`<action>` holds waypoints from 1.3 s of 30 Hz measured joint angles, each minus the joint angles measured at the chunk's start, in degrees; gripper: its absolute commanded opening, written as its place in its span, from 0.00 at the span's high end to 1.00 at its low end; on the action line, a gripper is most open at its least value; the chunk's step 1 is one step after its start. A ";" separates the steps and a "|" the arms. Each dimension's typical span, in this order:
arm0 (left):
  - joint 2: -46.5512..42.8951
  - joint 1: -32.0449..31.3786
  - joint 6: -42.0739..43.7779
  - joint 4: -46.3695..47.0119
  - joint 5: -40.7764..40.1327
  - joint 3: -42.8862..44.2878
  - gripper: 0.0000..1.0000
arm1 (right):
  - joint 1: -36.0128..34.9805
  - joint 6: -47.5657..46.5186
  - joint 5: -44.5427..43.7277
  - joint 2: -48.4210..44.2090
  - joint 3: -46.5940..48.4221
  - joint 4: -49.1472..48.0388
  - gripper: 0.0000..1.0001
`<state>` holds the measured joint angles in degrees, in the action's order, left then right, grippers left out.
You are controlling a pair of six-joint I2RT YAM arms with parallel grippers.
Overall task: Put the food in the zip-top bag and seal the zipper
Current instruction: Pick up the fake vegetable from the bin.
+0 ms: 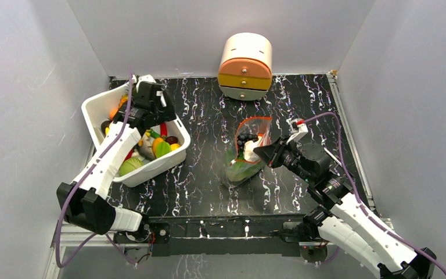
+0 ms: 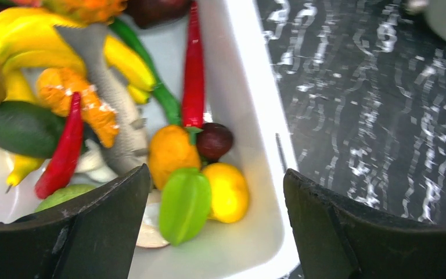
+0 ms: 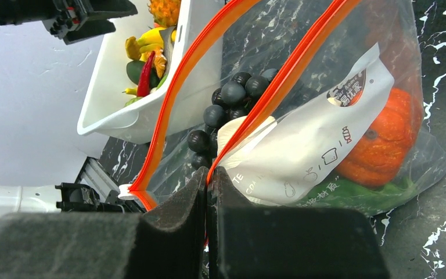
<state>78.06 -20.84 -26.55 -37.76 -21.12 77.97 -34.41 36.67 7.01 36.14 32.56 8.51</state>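
Observation:
The clear zip-top bag (image 1: 245, 152) lies mid-table with its mouth open. It holds black grapes (image 3: 232, 96), a white packet (image 3: 308, 145), an orange pumpkin (image 3: 383, 139) and something green. My right gripper (image 3: 209, 171) is shut on one side of the red-orange zipper (image 3: 279, 75), and it shows at the bag's right edge in the top view (image 1: 261, 152). My left gripper (image 2: 216, 171) is open and empty above the white tub (image 2: 255, 110), and it also shows in the top view (image 1: 151, 102). Below it lie a red chilli (image 2: 193, 70), an orange fruit (image 2: 170, 152), a green starfruit (image 2: 184, 203) and a yellow lemon (image 2: 229, 192).
The tub (image 1: 101, 104) stands at the left and holds several more toy foods, with a pale green cabbage-like piece (image 1: 130, 167) near its front. A cream and orange drawer box (image 1: 245, 65) stands at the back wall. White walls close in both sides.

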 measured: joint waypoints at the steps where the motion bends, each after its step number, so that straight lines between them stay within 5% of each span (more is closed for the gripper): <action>1: 0.04 1.77 -0.26 0.09 -0.07 -1.11 0.16 | 0.00 0.00 0.00 -0.02 0.00 0.04 1.00; 12: 6.80 13.64 0.11 3.45 -2.27 -4.11 0.31 | 0.00 -0.70 0.00 -0.35 0.13 0.98 1.00; 25: 7.04 17.88 4.70 7.72 -3.67 -13.97 0.42 | 0.00 -0.68 -0.94 -1.81 0.26 1.60 1.00; 39: 9.55 21.64 7.04 9.11 -4.87 -14.05 0.57 | 0.00 -1.07 -0.94 -1.01 1.42 2.27 1.00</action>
<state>87.61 0.80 -19.51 -28.64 -26.00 63.92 -34.41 35.59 6.07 35.14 33.98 10.79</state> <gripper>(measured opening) 0.466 0.008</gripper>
